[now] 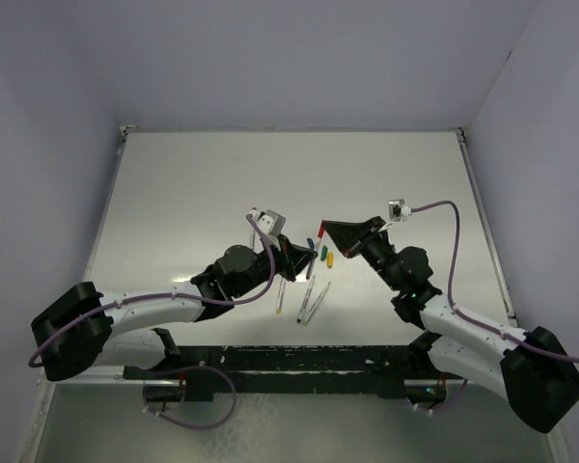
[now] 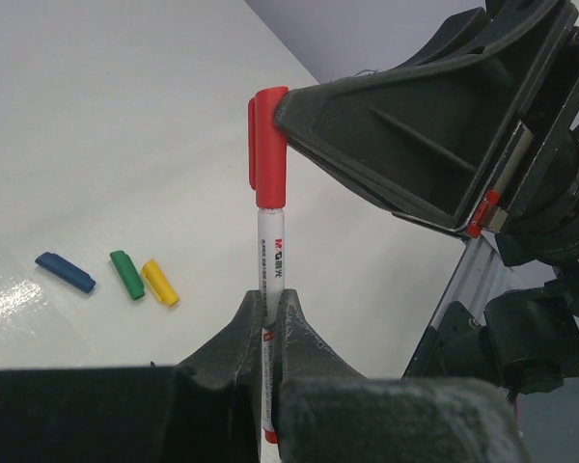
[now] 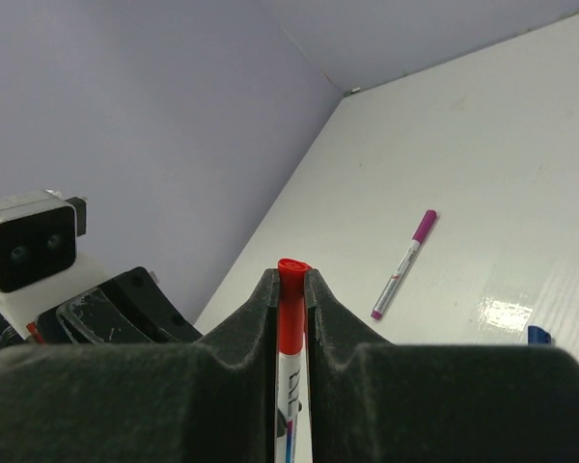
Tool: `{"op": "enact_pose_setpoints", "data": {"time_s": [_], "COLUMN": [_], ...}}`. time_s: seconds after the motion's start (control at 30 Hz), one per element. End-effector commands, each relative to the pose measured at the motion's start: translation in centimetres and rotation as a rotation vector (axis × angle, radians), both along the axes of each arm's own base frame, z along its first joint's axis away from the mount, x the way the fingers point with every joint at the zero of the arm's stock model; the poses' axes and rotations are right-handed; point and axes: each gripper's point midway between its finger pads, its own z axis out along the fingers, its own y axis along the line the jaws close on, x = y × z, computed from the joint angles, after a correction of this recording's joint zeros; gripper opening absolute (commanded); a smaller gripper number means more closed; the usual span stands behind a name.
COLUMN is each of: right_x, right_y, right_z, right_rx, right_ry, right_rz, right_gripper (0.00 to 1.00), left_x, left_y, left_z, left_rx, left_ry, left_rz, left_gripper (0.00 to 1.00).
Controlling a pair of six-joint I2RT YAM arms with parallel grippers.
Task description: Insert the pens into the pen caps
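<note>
In the left wrist view my left gripper (image 2: 268, 297) is shut on the white barrel of a pen (image 2: 269, 246) and holds it upright above the table. The red cap (image 2: 268, 145) sits on the pen's top end. My right gripper (image 3: 290, 275) is shut on that red cap (image 3: 290, 299). In the top view the two grippers, left (image 1: 304, 262) and right (image 1: 321, 231), meet at mid-table. The blue cap (image 2: 66, 272), green cap (image 2: 127, 274) and yellow cap (image 2: 159, 283) lie loose side by side on the table.
A pen with a purple cap on it (image 3: 403, 265) lies on the table beyond my right gripper. Several pens (image 1: 309, 301) lie on the table, below the grippers. The table's back wall and right rail (image 1: 482, 212) border the workspace.
</note>
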Motion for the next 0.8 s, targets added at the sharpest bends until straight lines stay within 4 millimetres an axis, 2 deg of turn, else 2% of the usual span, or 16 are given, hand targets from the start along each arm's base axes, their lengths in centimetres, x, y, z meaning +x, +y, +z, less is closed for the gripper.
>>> {"op": "enact_pose_setpoints", "data": {"time_s": [0.0, 0.2, 0.33, 0.57, 0.77], "right_x": [-0.4, -0.4, -0.8, -1.5, -2.2], "right_y": [0.7, 1.2, 2.0, 3.1, 3.1], "right_z": [-0.6, -1.2, -2.3, -5.2, -7.5], "right_rx": [-0.037, -0.097, -0.155, -0.263, -0.344], "right_ry": [-0.003, 0.012, 0.034, 0.110, 0.163], "right_rz": [0.045, 0.072, 0.121, 0.202, 0.213], "right_gripper": [0.00, 0.00, 0.00, 0.00, 0.00], "left_x": [0.6, 0.9, 1.2, 2.5, 3.9], "left_y": [0.0, 0.2, 0.3, 1.0, 1.9], "left_z": [4.7, 5.0, 5.3, 7.4, 9.7], "left_rx": [-0.139, -0.133, -0.136, -0.157, -0.198], "left_ry": [-0.077, -0.089, -0.100, -0.163, -0.206], "left_rz": [0.028, 0.045, 0.061, 0.124, 0.138], "left_gripper": [0.00, 0.00, 0.00, 0.00, 0.00]}}
